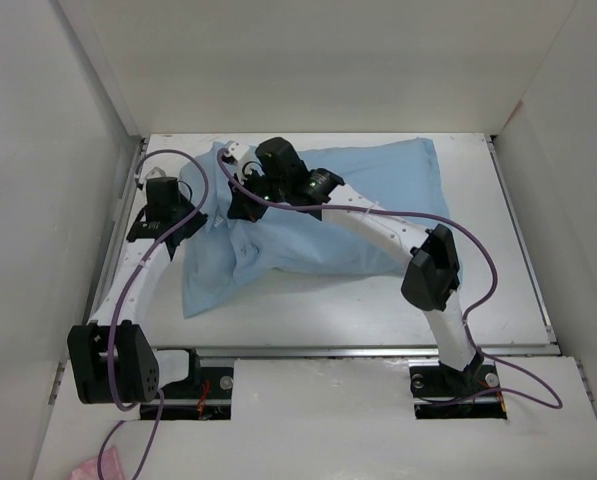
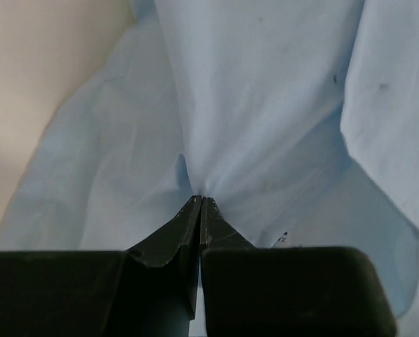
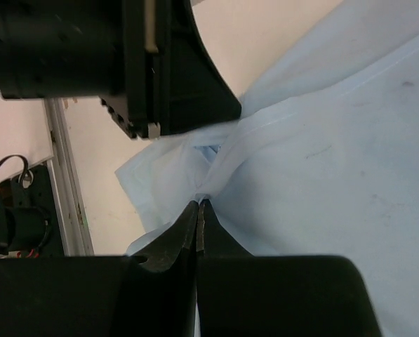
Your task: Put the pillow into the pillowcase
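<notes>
1. The pillowcase (image 1: 378,190) lies on the white table (image 1: 378,310), wrinkled, and it reaches from the far right side down toward the near left side.
2. The left gripper (image 1: 190,226) is at the left edge of the cloth. In the left wrist view its jaws are pressed together at the tips (image 2: 200,200), and a fold of the light-blue pillowcase (image 2: 265,105) is pinched between them. The fabric gathers into creases that run to this point.
3. The right arm reaches across the table, and the right gripper (image 1: 240,205) is over the left part of the cloth, near the left gripper.
4. In the right wrist view the right gripper (image 3: 198,202) also has its jaws together, clamped on a bunched seam edge of the pillowcase (image 3: 335,175). The black body of the left gripper (image 3: 160,70) is just above this bunch.
5. I cannot tell the pillow apart from the cloth in these views.
</notes>
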`<control>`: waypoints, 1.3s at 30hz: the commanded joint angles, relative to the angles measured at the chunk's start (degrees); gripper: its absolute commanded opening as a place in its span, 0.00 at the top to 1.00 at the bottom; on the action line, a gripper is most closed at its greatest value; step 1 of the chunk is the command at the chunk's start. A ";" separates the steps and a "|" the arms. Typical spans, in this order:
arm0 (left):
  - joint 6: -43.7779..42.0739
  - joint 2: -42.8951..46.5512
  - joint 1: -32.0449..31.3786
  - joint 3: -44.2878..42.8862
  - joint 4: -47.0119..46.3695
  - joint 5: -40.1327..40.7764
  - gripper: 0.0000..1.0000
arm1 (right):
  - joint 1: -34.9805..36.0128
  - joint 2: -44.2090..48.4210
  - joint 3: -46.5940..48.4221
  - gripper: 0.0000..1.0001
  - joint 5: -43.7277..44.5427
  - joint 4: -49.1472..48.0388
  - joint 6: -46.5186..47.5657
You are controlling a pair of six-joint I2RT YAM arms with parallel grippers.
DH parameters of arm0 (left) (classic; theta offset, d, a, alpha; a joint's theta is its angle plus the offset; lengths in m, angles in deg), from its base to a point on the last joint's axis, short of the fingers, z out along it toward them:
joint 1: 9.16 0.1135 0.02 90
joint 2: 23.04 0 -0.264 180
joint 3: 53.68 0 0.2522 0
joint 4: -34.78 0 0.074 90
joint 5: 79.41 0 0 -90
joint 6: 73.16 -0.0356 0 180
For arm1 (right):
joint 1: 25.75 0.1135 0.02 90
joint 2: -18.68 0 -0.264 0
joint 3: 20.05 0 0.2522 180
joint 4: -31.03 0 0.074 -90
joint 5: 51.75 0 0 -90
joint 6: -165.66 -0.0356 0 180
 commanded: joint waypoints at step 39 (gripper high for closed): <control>0.44 6.47 -3.27 -14.16 7.94 6.26 0.01 | 0.50 5.91 0.19 0.99 5.30 -5.23 -2.30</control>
